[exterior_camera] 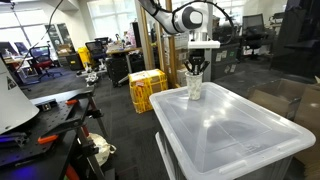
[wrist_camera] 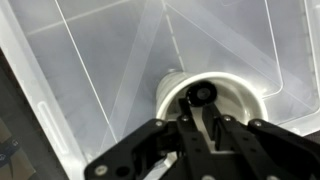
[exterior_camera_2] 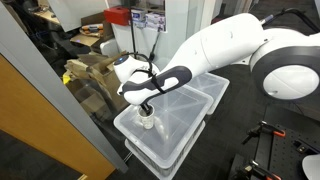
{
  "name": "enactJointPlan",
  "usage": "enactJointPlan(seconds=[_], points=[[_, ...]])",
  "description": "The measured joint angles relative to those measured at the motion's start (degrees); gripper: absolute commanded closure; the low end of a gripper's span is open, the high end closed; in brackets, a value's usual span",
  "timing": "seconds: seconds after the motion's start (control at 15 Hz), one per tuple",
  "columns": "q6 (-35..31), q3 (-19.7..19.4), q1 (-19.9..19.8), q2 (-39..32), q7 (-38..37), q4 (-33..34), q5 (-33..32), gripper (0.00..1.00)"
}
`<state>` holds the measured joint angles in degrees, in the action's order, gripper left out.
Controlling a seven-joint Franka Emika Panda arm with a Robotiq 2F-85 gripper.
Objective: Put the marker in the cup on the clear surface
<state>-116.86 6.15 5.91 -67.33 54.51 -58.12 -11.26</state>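
The cup [exterior_camera: 195,90] is a small whitish tumbler standing near a corner of the clear surface [exterior_camera: 240,125], a translucent bin lid. It also shows in an exterior view [exterior_camera_2: 147,123] and from above in the wrist view [wrist_camera: 250,95]. My gripper [exterior_camera: 195,68] hangs straight over the cup's mouth, fingertips at the rim. The fingers [wrist_camera: 203,108] are drawn close together on the marker [wrist_camera: 200,95], whose round black end shows just past the tips, inside the cup's rim. The rest of the marker is hidden by the fingers.
The lid [exterior_camera_2: 190,110] tops a stacked storage bin. Yellow crates [exterior_camera: 147,88] stand on the floor beyond it. A cluttered bench [exterior_camera: 50,120] lies to one side, and cardboard boxes [exterior_camera_2: 95,70] sit behind a glass panel.
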Motion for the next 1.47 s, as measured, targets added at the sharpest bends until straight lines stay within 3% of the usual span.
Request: enactJointPlan(seconds=[1.47], points=[[8.37, -0.31, 1.54, 5.19, -6.60, 2.51, -0.21, 0.95]])
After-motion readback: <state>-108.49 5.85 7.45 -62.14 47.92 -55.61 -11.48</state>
